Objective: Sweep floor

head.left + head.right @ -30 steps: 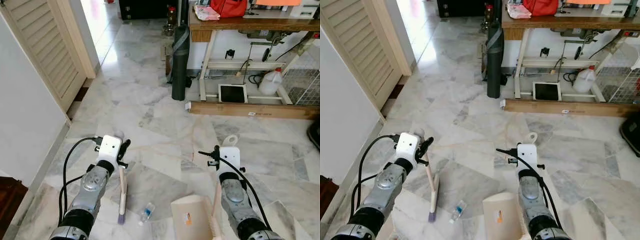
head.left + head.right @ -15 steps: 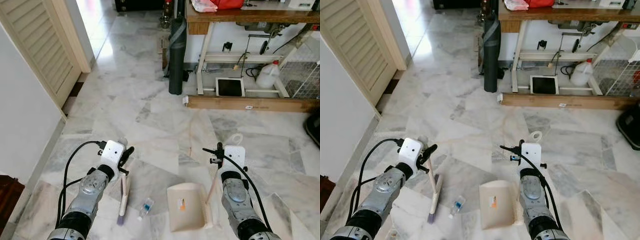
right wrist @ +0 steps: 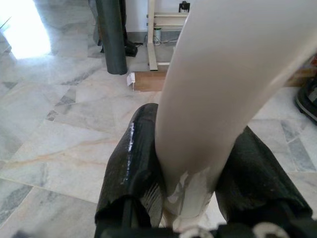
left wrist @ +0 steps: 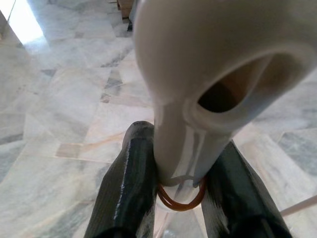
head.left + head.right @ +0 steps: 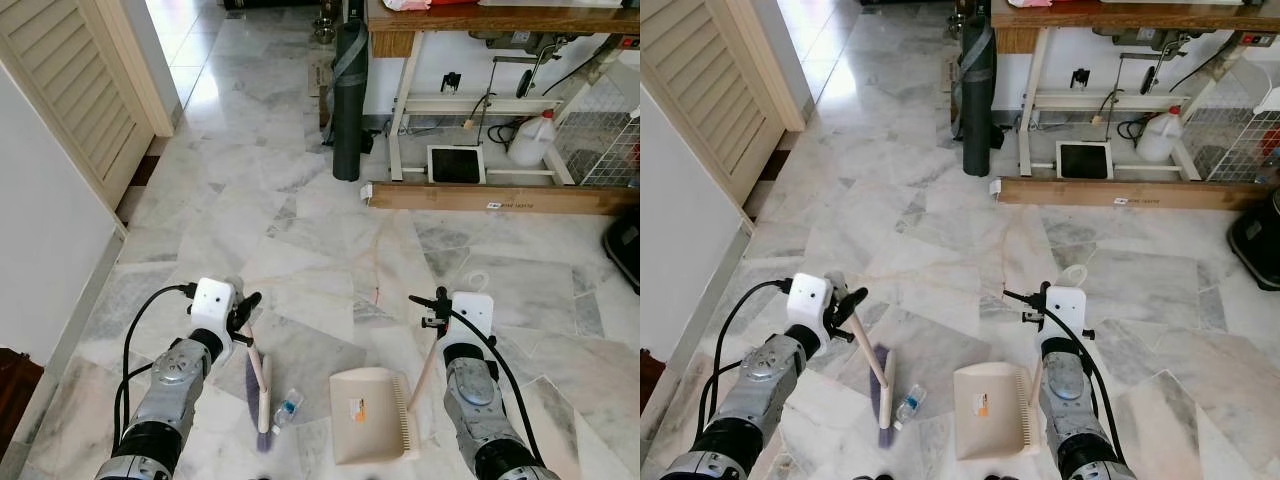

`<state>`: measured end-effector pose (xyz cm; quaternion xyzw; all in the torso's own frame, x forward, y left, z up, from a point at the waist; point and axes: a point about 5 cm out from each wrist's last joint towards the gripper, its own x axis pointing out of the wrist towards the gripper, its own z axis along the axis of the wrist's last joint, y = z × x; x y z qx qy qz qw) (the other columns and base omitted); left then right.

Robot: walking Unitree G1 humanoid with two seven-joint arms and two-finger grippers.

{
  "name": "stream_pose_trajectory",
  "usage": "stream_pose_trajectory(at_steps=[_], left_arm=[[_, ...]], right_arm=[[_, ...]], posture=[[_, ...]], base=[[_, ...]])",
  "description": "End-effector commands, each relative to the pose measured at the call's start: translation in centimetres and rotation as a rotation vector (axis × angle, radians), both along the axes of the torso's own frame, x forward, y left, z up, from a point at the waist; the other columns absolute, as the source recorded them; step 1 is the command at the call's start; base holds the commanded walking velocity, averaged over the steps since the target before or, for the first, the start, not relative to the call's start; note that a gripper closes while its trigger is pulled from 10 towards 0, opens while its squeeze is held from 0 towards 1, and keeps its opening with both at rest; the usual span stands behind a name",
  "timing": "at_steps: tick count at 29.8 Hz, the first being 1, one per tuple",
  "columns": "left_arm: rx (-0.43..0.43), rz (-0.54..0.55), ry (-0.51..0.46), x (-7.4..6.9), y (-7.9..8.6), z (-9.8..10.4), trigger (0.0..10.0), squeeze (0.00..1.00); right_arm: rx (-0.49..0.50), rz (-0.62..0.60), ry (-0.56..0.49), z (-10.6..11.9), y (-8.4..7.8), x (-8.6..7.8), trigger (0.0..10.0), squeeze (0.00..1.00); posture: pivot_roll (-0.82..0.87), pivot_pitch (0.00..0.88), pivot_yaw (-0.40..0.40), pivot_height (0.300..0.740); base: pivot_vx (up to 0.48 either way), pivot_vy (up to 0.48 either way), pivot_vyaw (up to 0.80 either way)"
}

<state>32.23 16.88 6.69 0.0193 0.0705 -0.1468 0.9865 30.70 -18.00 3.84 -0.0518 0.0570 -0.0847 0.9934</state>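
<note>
My left gripper (image 5: 243, 308) is shut on the cream handle (image 4: 178, 99) of a short broom, its black fingers (image 4: 130, 188) pressed on either side. The broom's head (image 5: 262, 395), with purple bristles, rests on the marble floor right beside a small clear plastic bottle (image 5: 287, 408). Just right of the bottle lies a beige dustpan (image 5: 368, 428), flat on the floor. My right gripper (image 5: 438, 303) is shut on the dustpan's long handle (image 3: 213, 89), which slants up from the pan.
An upright dark rolled mat (image 5: 347, 90) and a wooden table (image 5: 400, 18) with a white frame stand ahead. A long cardboard box (image 5: 500, 197), a white jug (image 5: 530, 140) and a wire basket (image 5: 610, 150) lie below it. A louvred door (image 5: 70, 90) is on my left.
The view has tilted down and drawn back. The broom head has swung right, from well left of the bottle to right beside it. The dustpan stays to the right of the bottle.
</note>
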Motion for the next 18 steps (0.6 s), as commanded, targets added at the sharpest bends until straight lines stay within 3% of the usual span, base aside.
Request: stream_pose_trajectory(at_steps=[1, 14, 18], left_arm=[[-0.071, -0.014, 0.074, -0.5, -0.5, -1.1, 10.0, 0.0], [-0.215, -0.107, 0.094, -0.1, -1.5, 0.2, 10.0, 0.0], [-0.324, -0.154, 0.133, 0.0, -2.1, 0.9, 10.0, 0.0]], right_arm=[[0.022, 0.003, 0.111, -2.1, 0.3, -1.3, 10.0, 0.0], [0.033, 0.012, 0.116, -2.1, 0.8, -1.3, 10.0, 0.0], [0.038, 0.012, 0.114, -2.1, 0.9, -1.1, 10.0, 0.0]], posture=[[0.04, 0.213, 0.026, 0.74], [0.05, 0.219, 0.036, 0.74], [0.05, 0.216, 0.04, 0.74]], base=[[0.0, 0.0, 0.0], [0.0, 0.0, 0.0], [0.0, 0.0, 0.0]])
